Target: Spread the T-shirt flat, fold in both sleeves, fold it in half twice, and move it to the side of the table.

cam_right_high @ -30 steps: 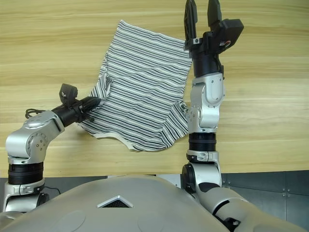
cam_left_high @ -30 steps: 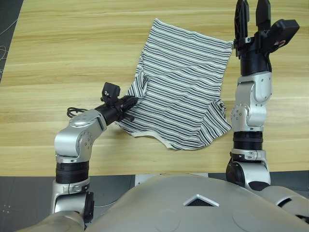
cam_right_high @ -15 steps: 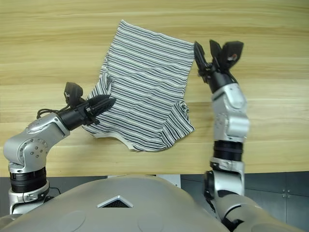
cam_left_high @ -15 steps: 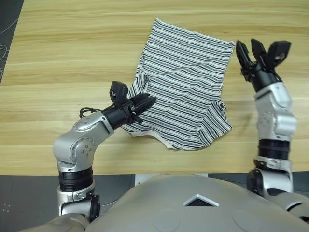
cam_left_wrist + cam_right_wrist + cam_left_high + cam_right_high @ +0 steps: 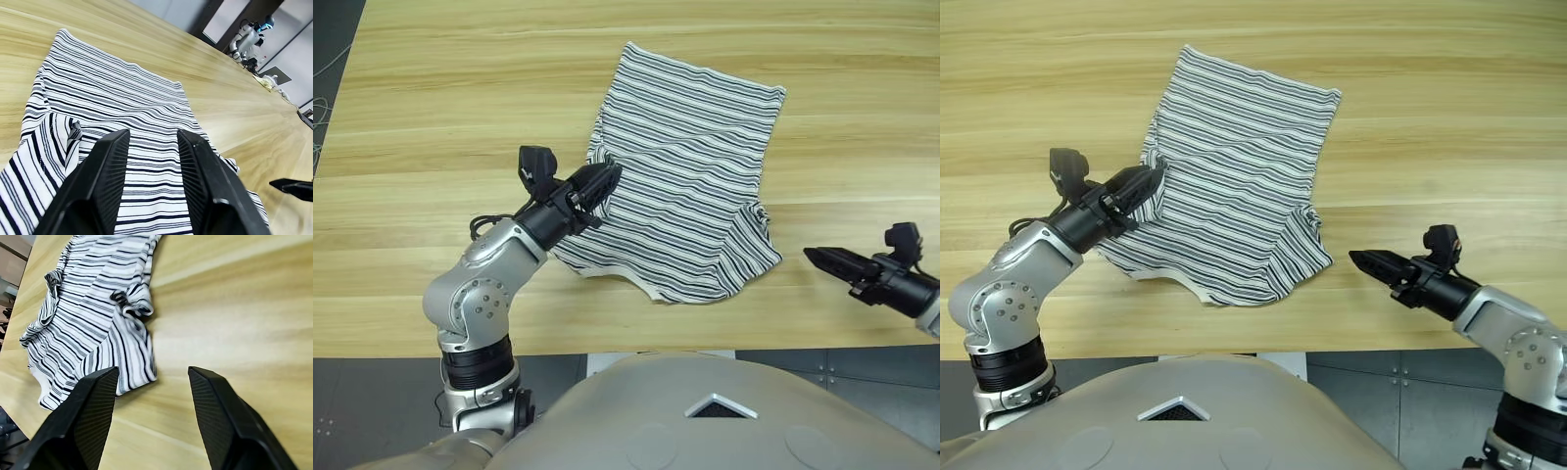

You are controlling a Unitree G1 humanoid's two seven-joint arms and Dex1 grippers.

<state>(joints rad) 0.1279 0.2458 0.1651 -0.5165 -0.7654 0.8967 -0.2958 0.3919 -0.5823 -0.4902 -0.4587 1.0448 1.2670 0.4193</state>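
We see the black-and-white striped cloth T-shirt (image 5: 690,186) lying slantwise in the middle of the light wooden table (image 5: 460,98). Its far end is flat and square-edged, and its near end is wider and rumpled, with a small bunched fold on its left edge and another on its right. Our left gripper (image 5: 607,177) is over the left-hand bunch, its two fingers apart with nothing between them, while our right gripper (image 5: 815,257), likewise spread and empty, is low over bare wood near the shirt's near right corner, not touching it.
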